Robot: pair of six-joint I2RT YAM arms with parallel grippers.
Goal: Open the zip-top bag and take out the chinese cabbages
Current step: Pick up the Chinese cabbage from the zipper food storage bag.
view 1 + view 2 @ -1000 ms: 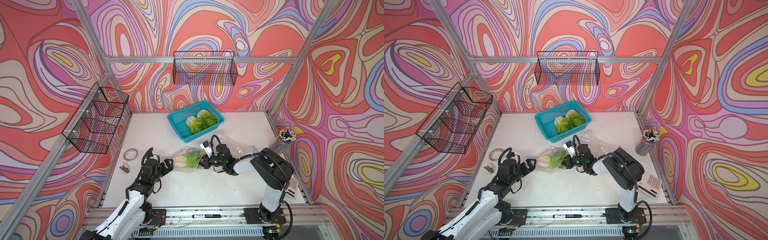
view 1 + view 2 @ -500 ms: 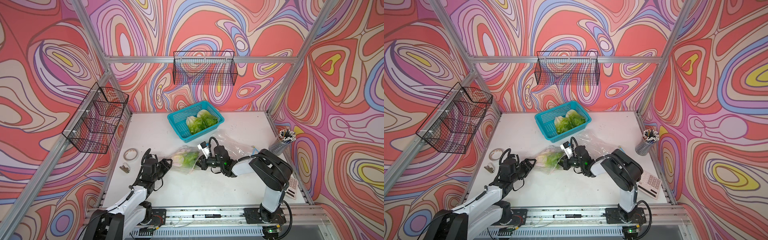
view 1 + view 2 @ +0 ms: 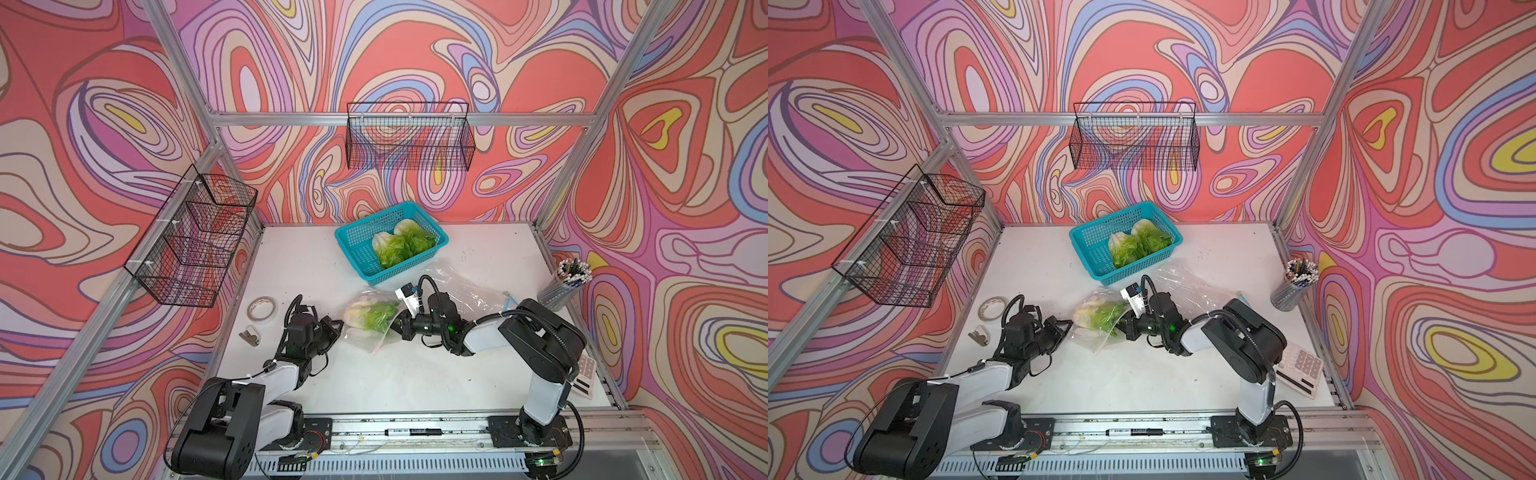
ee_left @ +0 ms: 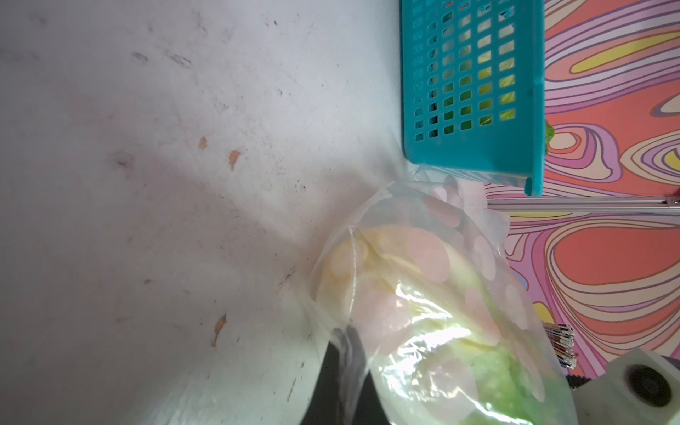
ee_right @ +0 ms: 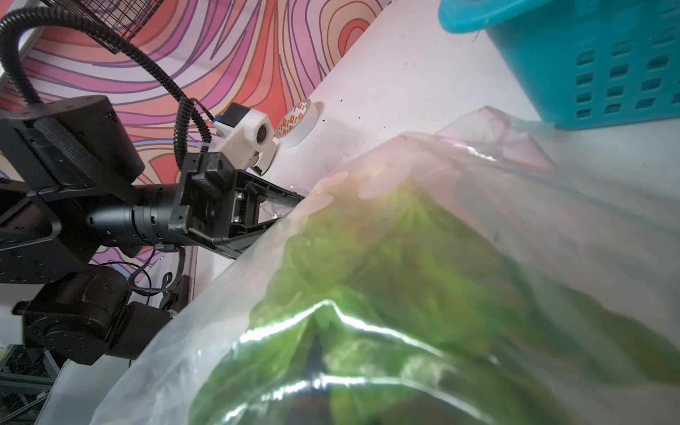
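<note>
A clear zip-top bag (image 3: 365,328) (image 3: 1096,332) with pink dots lies mid-table with one chinese cabbage (image 3: 372,315) (image 4: 441,331) inside. My left gripper (image 3: 338,328) (image 4: 347,368) is shut on the film at the bag's left edge. From the opposite side my right gripper (image 3: 397,326) (image 5: 316,353) is shut on the bag, its fingers dim behind green-tinted plastic in the right wrist view. Two more chinese cabbages (image 3: 384,249) (image 3: 415,237) lie in the teal basket (image 3: 357,239) (image 3: 1088,241).
A second crumpled clear bag (image 3: 461,291) lies behind my right arm. A tape roll (image 3: 261,309) and a metal clip (image 3: 249,336) sit at the left edge. A pencil cup (image 3: 567,282) and a calculator (image 3: 584,376) stand at the right. Wire baskets (image 3: 409,141) (image 3: 191,237) hang on the walls.
My left gripper was open beside the bag and has shut on its left edge, the left arm folding lower. The right gripper, shut on the bag throughout, shifted slightly left.
</note>
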